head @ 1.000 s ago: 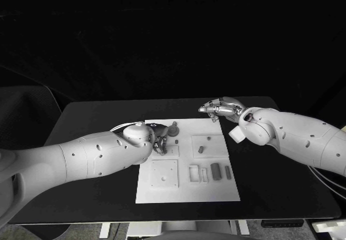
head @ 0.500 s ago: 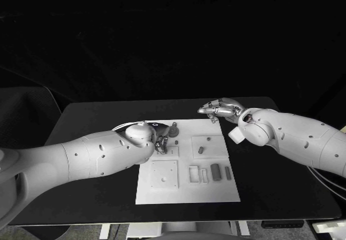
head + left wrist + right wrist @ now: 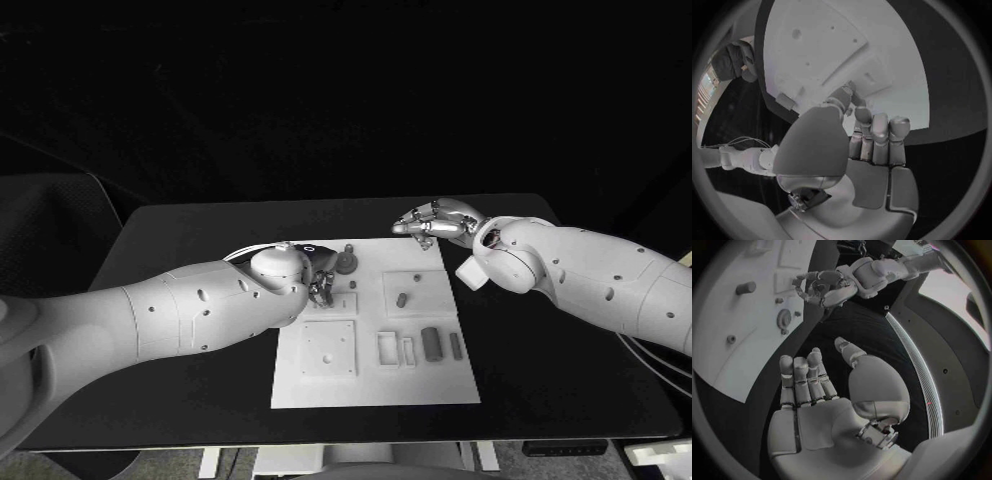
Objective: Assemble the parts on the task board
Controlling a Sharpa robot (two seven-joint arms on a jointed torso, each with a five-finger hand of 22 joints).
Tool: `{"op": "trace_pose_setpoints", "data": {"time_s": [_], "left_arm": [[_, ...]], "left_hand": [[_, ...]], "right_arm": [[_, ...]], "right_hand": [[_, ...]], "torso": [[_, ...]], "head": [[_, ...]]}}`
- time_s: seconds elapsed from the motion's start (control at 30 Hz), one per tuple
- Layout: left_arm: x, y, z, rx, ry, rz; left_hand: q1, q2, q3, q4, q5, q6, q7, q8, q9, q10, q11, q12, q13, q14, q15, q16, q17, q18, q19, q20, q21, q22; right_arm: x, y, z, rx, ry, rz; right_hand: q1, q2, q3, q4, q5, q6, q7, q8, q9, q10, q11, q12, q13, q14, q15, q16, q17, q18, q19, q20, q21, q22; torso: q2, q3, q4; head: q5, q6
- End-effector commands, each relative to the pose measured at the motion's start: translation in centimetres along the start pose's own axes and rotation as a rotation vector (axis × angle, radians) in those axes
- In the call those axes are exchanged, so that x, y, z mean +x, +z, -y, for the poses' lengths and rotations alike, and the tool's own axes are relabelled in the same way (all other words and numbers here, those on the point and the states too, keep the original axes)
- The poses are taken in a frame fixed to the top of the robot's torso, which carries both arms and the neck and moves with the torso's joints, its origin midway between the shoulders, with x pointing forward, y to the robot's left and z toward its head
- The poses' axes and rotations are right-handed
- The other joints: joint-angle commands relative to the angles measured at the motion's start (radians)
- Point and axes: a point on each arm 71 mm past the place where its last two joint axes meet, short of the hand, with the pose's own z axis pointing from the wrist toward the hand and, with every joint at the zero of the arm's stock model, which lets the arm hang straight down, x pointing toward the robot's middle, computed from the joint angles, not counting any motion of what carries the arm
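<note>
Task board [image 3: 433, 385] flat at tabletop [image 3: 202, 225] centre, grey parts [image 3: 431, 342] seated near its right edge: keep left hand [image 3: 320, 272], fingers part-closed, down at the small slotted plate in the board's far-left area; keep right hand [image 3: 433, 220], empty, clear beyond the far edge.

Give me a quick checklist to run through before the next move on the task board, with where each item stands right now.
1. Task board lies flat on the black table: ok.
2. Right hand holds nothing, fingers apart, as the right wrist view shows: ok.
3. Right hand is off the board, over the table beside its far right corner: ok.
4. Left hand is over the board's far left area: ok.
5. Whether the left hand holds a part: cannot tell; its fingers hide what is under them.
6. Dark parts in the board's near right area lie untouched by either hand: ok.
</note>
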Motion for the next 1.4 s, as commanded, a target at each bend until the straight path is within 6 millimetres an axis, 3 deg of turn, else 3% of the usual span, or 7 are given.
{"op": "trace_pose_setpoints", "data": {"time_s": [0.03,0.2,0.37,0.77,1.17,1.4], "left_arm": [[-0.1,-0.1,-0.1,-0.002,0.009,0.003],[-0.2,-0.3,-0.6,0.009,-0.009,0.036],[-0.4,-0.7,-1.4,0.032,-0.056,0.081],[-1.9,-2.0,-3.5,0.091,-0.236,0.224],[-2.4,-2.5,-4.0,0.161,-0.376,0.307],[-2.4,-2.5,-4.0,0.179,-0.404,0.306]], "left_hand": [[0.001,0.008,0.003,0.001,0.006,0.073,0.023,0.007,0.026,-0.003,-0.001,-0.005,-0.002,-0.004,-0.005,0.006,-0.002,0.066,-0.001,-0.005,0.029,-0.002],[0.000,0.008,0.004,0.001,0.006,0.074,0.023,0.007,0.026,-0.003,-0.001,-0.005,-0.002,-0.004,-0.005,0.006,-0.002,0.066,-0.001,-0.005,0.028,-0.002],[0.001,0.008,0.004,0.001,0.006,0.074,0.023,0.007,0.027,-0.003,-0.001,-0.005,-0.002,-0.004,-0.005,0.006,-0.002,0.066,-0.001,-0.005,0.028,-0.002],[0.004,-0.001,0.006,-0.003,0.006,0.077,0.022,0.008,0.027,-0.001,-0.002,-0.005,-0.003,-0.003,-0.006,0.006,-0.004,0.067,0.000,-0.005,0.028,-0.002],[0.004,-0.013,0.005,-0.006,0.005,0.077,0.022,0.008,0.028,0.000,-0.002,-0.007,-0.004,-0.002,-0.006,0.006,-0.007,0.067,0.000,-0.005,0.027,-0.003],[0.005,-0.014,0.005,-0.008,0.005,0.077,0.022,0.008,0.028,0.000,-0.002,-0.008,-0.005,-0.002,-0.006,0.006,-0.008,0.067,0.000,-0.005,0.027,-0.003]], "right_arm": [[1.0,0.1,-0.1,0.023,-0.138,-0.055],[2.3,0.0,-0.5,0.038,-0.252,-0.101],[2.7,0.0,-0.6,0.039,-0.264,-0.109],[4.4,0.0,-1.5,-0.012,-0.429,-0.116],[7.0,0.7,-2.1,-0.044,-0.559,-0.124],[8.2,1.1,-2.4,-0.066,-0.569,-0.107]], "right_hand": [[0.006,0.016,0.002,-0.006,-0.002,0.006,-0.001,0.009,0.003,0.004,-0.003,0.004,-0.002,0.008,-0.001,0.006,0.000,-0.012,-0.001,-0.002,0.009,0.000],[0.051,0.042,0.022,-0.023,-0.002,0.019,-0.003,0.021,0.009,0.035,-0.012,0.021,-0.003,0.036,-0.009,0.022,0.001,-0.003,0.015,-0.007,0.027,0.003],[0.065,0.051,0.029,-0.026,-0.001,0.021,-0.003,0.023,0.011,0.044,-0.015,0.025,-0.004,0.045,-0.012,0.026,0.001,0.000,0.021,-0.009,0.033,0.004],[0.093,0.058,0.046,-0.031,-0.001,0.018,-0.006,0.023,0.011,0.055,-0.019,0.029,-0.007,0.056,-0.017,0.030,-0.001,0.004,0.028,-0.011,0.039,0.004],[0.181,0.057,0.147,-0.036,0.000,-0.015,-0.020,0.011,0.007,0.076,-0.025,0.033,-0.021,0.080,-0.029,0.034,-0.009,0.011,0.042,-0.012,0.049,-0.003],[0.195,0.056,0.172,-0.035,0.000,-0.027,-0.024,0.006,0.005,0.076,-0.024,0.032,-0.025,0.082,-0.029,0.034,-0.011,0.010,0.043,-0.011,0.049,-0.005]], "torso": [[0.000,-0.0004,-0.0001],[-0.001,-0.0004,0.0002],[-0.001,-0.0008,0.0001],[-0.001,-0.0005,0.0004],[0.000,-0.0007,0.0009],[0.000,0.0001,0.0007]], "head": [[0.001,0.000],[0.001,0.003],[-0.001,0.006],[0.003,0.020],[0.001,0.028],[0.000,0.030]]}}
